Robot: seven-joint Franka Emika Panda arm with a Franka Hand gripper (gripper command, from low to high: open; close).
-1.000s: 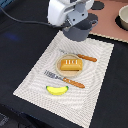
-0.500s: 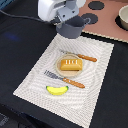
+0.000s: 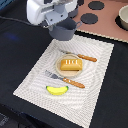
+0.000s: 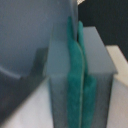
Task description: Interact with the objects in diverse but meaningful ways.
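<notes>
Pot (image 3: 64, 31) held aloft at upper centre of the exterior view.

Gripper (image 3: 59, 21) clamped on the pot's wall, teal pads (image 4: 75, 75) pressed against grey metal in the wrist view, jaws pinching the rim. Below, on a striped mat (image 3: 35, 85): loaf (image 3: 71, 64) on a plate (image 3: 58, 65) at frame centre, knife (image 3: 80, 57) just above it, fork (image 3: 65, 80) just below, banana (image 3: 56, 90) lower centre, apart from the fork. Toy stove (image 3: 102, 15) with dark burners at upper right, cream bowl (image 3: 123, 17) at the right edge on it.
</notes>
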